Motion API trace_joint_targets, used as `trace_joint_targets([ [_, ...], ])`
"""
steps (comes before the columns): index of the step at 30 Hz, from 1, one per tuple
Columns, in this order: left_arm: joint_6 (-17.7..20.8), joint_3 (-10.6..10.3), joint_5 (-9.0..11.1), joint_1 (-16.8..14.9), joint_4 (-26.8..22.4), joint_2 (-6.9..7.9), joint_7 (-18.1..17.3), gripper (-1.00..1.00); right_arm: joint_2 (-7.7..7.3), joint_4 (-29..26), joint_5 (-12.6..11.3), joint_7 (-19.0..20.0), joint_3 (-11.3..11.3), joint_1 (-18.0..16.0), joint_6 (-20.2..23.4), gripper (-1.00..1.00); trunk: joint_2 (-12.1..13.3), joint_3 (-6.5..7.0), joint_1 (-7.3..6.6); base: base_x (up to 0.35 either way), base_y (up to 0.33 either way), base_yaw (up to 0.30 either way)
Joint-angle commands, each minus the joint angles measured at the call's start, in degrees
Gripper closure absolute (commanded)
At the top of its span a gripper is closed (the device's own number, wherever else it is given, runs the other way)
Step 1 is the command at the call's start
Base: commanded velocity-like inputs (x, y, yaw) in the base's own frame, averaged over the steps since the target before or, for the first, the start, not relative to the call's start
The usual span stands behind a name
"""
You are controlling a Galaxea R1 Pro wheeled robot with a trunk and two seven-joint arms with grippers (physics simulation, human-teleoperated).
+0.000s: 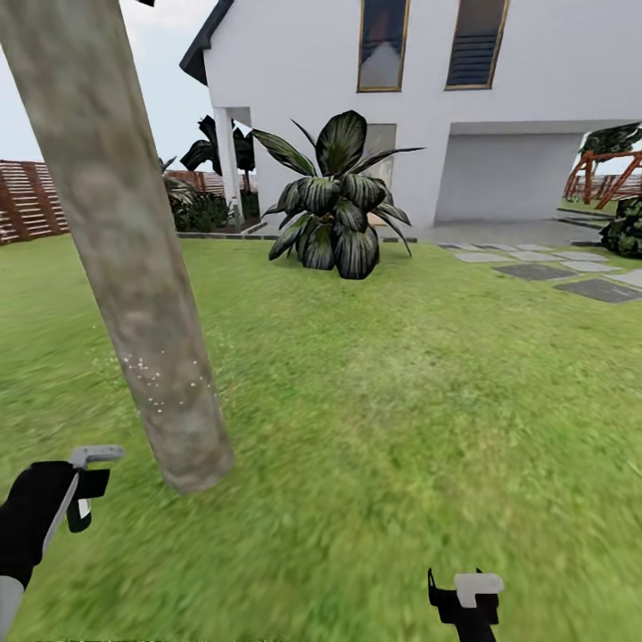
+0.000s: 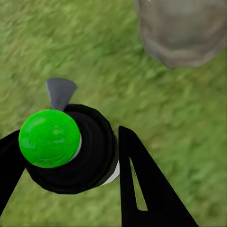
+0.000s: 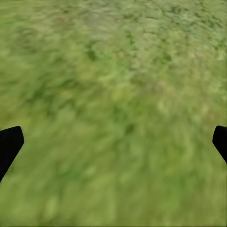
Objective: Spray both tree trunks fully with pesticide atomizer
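Note:
The pesticide atomizer (image 2: 66, 151) has a black round body, a bright green ball top and a grey nozzle. My left gripper (image 2: 66, 139) is shut on it, one black finger on each side of its body. A thick grey-tan mottled tree trunk (image 1: 125, 232) leans up from the grass floor (image 1: 374, 428) just ahead and right of my left gripper (image 1: 85, 495). Small white specks dot the trunk low down. The trunk's base (image 2: 184, 28) lies beyond the nozzle. My right gripper (image 1: 464, 597) hangs open over bare grass, its fingertips (image 3: 9, 144) wide apart.
A dark broad-leaved plant (image 1: 334, 201) stands mid-lawn before a white house (image 1: 428, 116). Grey stepping stones (image 1: 553, 267) cross the grass at right. A brown slatted fence (image 1: 31, 201) runs at far left. Open lawn spreads right of the trunk.

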Motion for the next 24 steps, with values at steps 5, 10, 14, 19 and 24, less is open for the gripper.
trace_joint_targets([
  [5,-4.58,-0.03,0.01,0.04,4.73,-0.74,0.43,1.0,-0.05,0.0,0.0,0.01,0.0,0.0,0.0,-1.0,0.0,0.0,0.0,0.128,-0.22,0.025],
  [10,-9.42,0.29,0.16,0.05,7.97,-0.64,0.87,1.0,-0.11,0.03,0.0,0.03,0.0,0.0,0.01,-1.0,0.0,0.0,0.0,0.197,-0.207,0.001],
  [14,-9.8,4.42,-0.01,0.28,9.18,-0.47,0.97,1.0,-0.14,0.01,0.0,0.1,0.0,0.0,0.02,-1.0,0.0,0.0,0.0,0.031,-0.266,0.0],
  [19,-10.49,5.15,-0.37,0.65,12.81,-3.02,1.81,1.0,-0.05,0.0,0.0,0.03,0.0,0.0,0.03,-1.0,0.0,0.0,0.0,0.001,-0.275,0.057],
  [24,-11.49,5.43,-0.1,0.66,12.44,-3.84,3.22,1.0,0.04,0.02,0.0,0.04,0.0,0.0,0.04,-1.0,0.0,0.0,0.0,0.0,-0.275,0.257],
])
